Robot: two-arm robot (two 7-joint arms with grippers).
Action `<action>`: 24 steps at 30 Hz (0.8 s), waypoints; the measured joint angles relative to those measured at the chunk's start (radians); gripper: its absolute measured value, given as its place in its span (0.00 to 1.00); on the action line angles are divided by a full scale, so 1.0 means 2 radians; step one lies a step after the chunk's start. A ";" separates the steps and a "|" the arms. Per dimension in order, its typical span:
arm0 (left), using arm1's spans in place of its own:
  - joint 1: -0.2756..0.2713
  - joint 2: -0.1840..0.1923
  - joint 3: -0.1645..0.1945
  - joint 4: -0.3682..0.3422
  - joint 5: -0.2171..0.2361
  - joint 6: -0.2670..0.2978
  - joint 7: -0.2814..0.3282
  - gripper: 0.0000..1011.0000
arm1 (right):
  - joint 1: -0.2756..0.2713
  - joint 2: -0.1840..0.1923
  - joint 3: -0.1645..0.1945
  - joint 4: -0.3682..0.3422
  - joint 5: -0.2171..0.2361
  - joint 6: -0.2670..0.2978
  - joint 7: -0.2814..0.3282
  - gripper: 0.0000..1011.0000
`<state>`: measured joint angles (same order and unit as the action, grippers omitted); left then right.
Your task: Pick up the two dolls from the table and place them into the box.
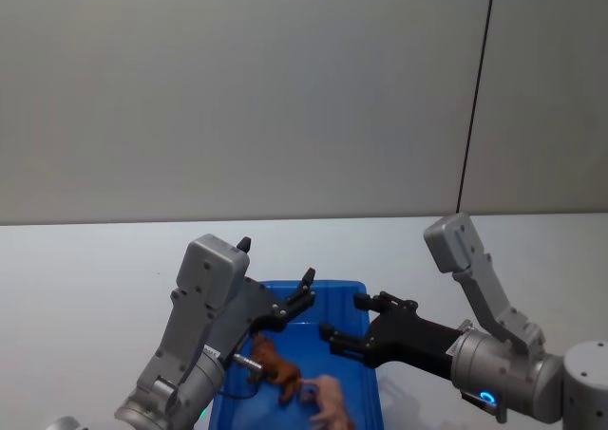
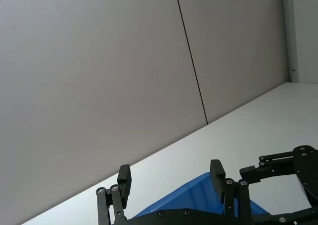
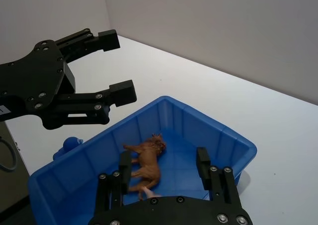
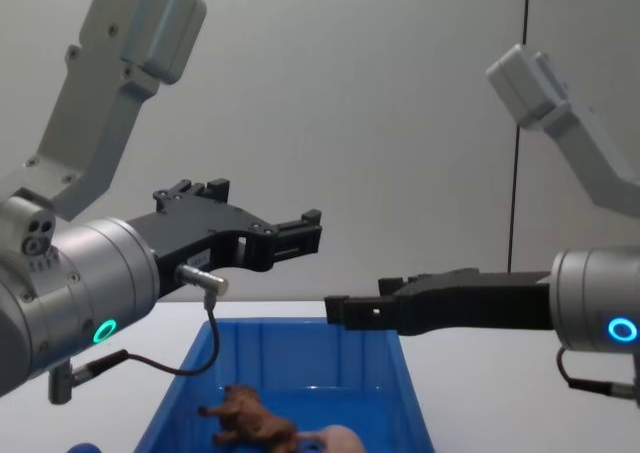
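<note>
Progress looks complete: the brown lion (image 1: pixel 274 364) and the pale pink pig (image 1: pixel 331 403) both lie on the floor of the blue box (image 1: pixel 334 289), at the lower centre of the head view. The pig is just beside the lion, nearer the frame's bottom edge. The left end effector (image 1: pixel 302 295) hovers above the box's left side, released and empty. The right end effector (image 1: pixel 344 316) hangs over the right rim, likewise spread and holding nothing. The box rests on the white worktop (image 1: pixel 85 269). Judging by this, only drawing the arms clear remains.
</note>
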<state>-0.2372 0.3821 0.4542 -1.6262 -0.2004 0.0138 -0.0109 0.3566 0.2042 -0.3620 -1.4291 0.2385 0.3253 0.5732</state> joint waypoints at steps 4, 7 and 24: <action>0.000 0.000 0.000 0.000 0.000 0.000 0.000 0.99 | 0.001 0.001 0.000 0.002 0.000 -0.001 0.000 0.87; 0.000 0.000 0.000 0.000 0.000 0.000 0.000 0.99 | 0.001 0.005 0.003 0.001 0.002 -0.004 0.000 0.95; 0.000 0.000 0.000 0.000 0.000 0.000 0.000 0.99 | -0.046 0.062 0.037 -0.038 0.032 -0.045 -0.011 0.99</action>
<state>-0.2372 0.3821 0.4542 -1.6262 -0.2003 0.0138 -0.0109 0.2654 0.3285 -0.2872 -1.5042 0.3023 0.2344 0.5517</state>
